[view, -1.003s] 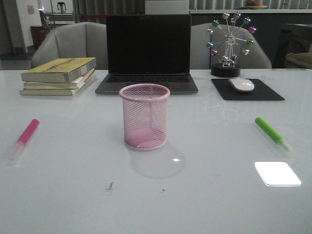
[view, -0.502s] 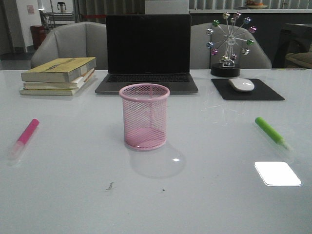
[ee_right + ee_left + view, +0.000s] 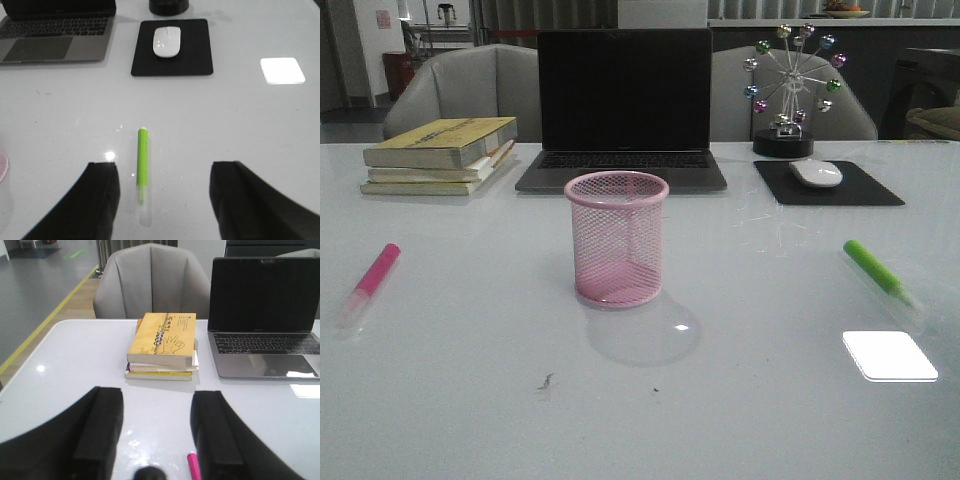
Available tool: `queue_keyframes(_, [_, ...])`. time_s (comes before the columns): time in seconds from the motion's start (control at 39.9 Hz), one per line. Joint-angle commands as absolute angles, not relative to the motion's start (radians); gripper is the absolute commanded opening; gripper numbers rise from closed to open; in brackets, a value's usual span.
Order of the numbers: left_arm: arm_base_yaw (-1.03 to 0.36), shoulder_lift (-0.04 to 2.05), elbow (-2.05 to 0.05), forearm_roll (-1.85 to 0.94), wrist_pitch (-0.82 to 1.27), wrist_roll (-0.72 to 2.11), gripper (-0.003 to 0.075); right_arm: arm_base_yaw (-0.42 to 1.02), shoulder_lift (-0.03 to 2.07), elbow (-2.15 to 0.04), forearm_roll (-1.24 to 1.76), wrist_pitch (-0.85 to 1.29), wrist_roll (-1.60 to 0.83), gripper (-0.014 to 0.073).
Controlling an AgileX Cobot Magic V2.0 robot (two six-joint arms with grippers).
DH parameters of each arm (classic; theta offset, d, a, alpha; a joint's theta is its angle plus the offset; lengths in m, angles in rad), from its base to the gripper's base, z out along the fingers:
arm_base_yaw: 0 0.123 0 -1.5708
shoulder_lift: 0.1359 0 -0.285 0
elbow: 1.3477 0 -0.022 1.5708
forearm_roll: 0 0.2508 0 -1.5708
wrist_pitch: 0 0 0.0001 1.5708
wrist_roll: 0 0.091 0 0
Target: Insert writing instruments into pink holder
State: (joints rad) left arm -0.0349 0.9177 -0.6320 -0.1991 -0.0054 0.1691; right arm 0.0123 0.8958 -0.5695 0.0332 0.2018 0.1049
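Observation:
The pink wire-mesh holder (image 3: 617, 238) stands upright and empty at the table's middle. A hot pink marker (image 3: 370, 282) lies flat at the left, its clear cap toward me. A bright green marker (image 3: 878, 273) lies flat at the right, cap also toward me. Neither gripper shows in the front view. My left gripper (image 3: 157, 405) is open above the table, the pink marker's end (image 3: 193, 467) just inside its right finger. My right gripper (image 3: 164, 177) is open above the green marker (image 3: 143, 161), which lies between the fingers, nearer the left one.
A stack of books (image 3: 442, 155) sits at the back left and an open dark laptop (image 3: 624, 110) behind the holder. A white mouse (image 3: 816, 174) rests on a black pad (image 3: 830, 184) at the back right, with a Ferris-wheel ornament (image 3: 790, 90) behind.

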Motion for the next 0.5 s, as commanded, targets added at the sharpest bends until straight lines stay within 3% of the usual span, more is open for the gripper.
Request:
queue_keyframes(0.0, [-0.041,0.931,-0.679,-0.225,-0.078,0.158,0.0395,0.014,0.944,-0.637,0.035,0.175,0.106,0.051])
queue_keyframes(0.48, [-0.041,0.993,-0.825,-0.225,0.151,0.158,0.0395,0.016,1.396,-1.103,0.036,0.657,0.051,0.051])
